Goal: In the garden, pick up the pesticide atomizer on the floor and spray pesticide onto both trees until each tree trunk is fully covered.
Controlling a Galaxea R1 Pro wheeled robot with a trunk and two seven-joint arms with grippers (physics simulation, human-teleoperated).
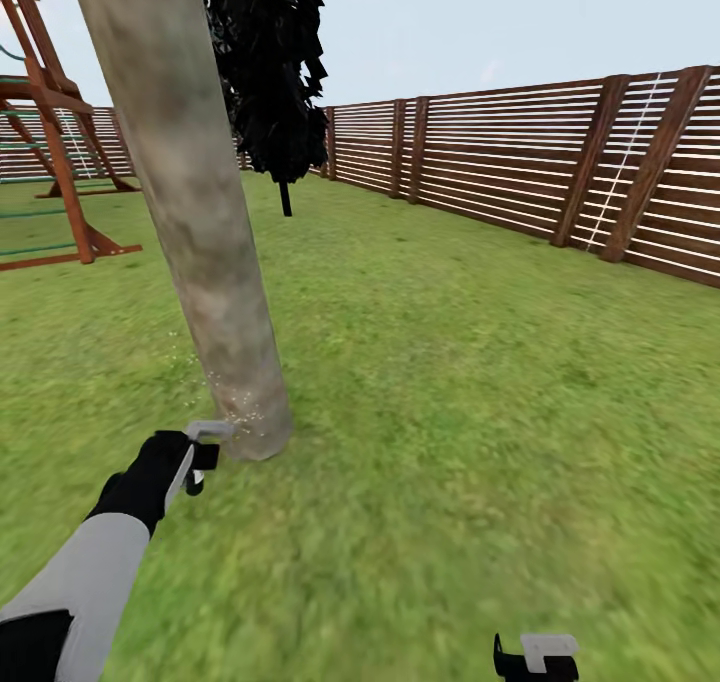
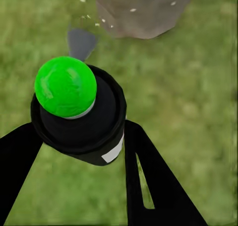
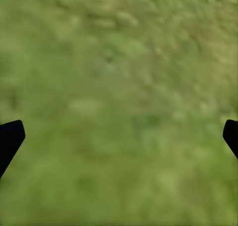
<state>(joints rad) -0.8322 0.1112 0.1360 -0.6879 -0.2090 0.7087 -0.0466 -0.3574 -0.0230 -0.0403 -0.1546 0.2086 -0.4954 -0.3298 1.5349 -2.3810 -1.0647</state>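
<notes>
One tree trunk (image 1: 190, 212) stands on the lawn (image 1: 480, 382) in the head view, pale grey-brown and mottled, leaning slightly and cut off by the top edge, so its crown is unseen. Fine white specks (image 1: 235, 402) dot its base and drift just beside it. One black cone-shaped cypress (image 1: 270, 62) stands behind it, and one wooden play frame (image 1: 55, 132) is cut off at the left edge. A brown slatted fence (image 1: 540, 172) runs along the far side of the grass.

Two claws are in sight. The left claw (image 1: 200, 457) hangs low, near the foot of the trunk, at the end of a white and black arm. In the left wrist view its two black fingers (image 2: 148, 181) are clamped on the pesticide atomizer (image 2: 82, 114), a black bottle with a white band; the cap facing the camera reads bright green here. The trunk's speckled base (image 2: 144, 10) lies just beyond the bottle, with a grey nozzle-like shape (image 2: 81, 41) between them, too blurred to make out.

The right claw (image 1: 537, 657) is partly cut off by the bottom edge of the head view. In the right wrist view its two finger tips (image 3: 10, 139) stand far apart at opposite edges, over blurred grass (image 3: 119, 107) and gripping nothing.
</notes>
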